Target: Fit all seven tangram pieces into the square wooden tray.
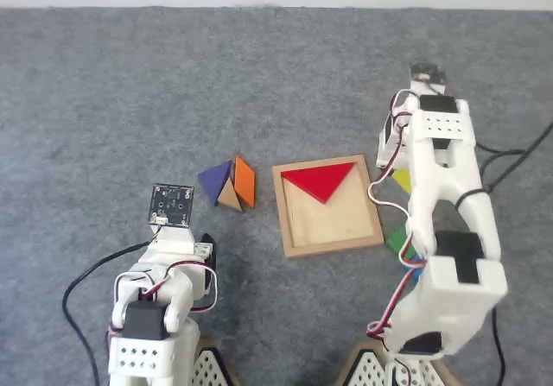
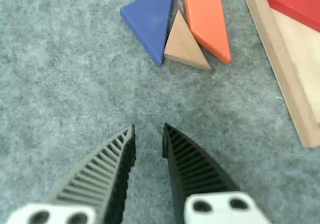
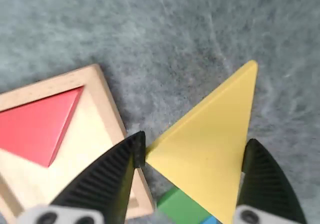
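Observation:
The square wooden tray (image 1: pixel 290 222) lies mid-table with a red triangle (image 1: pixel 320 181) in its far half; both show in the right wrist view as tray (image 3: pixel 107 101) and red triangle (image 3: pixel 37 129). My right gripper (image 3: pixel 192 149) is shut on the yellow triangle (image 3: pixel 210 149), one finger at a corner and the other on an edge, just right of the tray (image 1: pixel 399 166). A green piece (image 3: pixel 175 206) peeks from under it. A blue triangle (image 2: pixel 150 18), tan triangle (image 2: pixel 182 46) and orange parallelogram (image 2: pixel 205 18) lie ahead of my left gripper (image 2: pixel 148 134), which is slightly open and holds nothing.
In the high view the green piece (image 1: pixel 397 239) and a blue piece (image 1: pixel 417 269) lie right of the tray, partly under the right arm. Grey carpet covers the whole table. The left arm's base sits at the near left.

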Controlling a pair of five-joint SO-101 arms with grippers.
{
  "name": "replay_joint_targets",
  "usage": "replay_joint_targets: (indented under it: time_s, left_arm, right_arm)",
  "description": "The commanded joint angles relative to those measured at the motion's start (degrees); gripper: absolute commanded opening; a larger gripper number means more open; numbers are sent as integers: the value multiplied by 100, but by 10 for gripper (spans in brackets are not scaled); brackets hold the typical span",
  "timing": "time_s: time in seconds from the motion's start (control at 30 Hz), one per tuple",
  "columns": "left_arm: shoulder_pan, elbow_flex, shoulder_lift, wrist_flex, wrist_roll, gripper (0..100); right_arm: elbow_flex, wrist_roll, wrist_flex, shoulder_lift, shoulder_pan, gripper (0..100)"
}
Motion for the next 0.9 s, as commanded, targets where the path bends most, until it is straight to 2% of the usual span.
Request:
replay_joint_targets:
  time_s: [0.0,0.23,0.37,0.7,0.87]
  left_arm:
    - [18,-75,-114,35,-26,93]
    - [18,-75,-114,35,-26,93]
    - [18,-75,-114,35,-26,93]
    - [18,-75,-114,35,-26,93]
    - [18,-75,-114,35,-26,93]
  right_arm:
    - [-53,396,268,-611,-497,270]
    - [-35,1301,462,-708,-1921,272]
    - [-26,1776,453,-664,-2448,273]
    - [404,1890,382,-655,-2712,272]
    - [1055,1987,-145,-708,-2712,272]
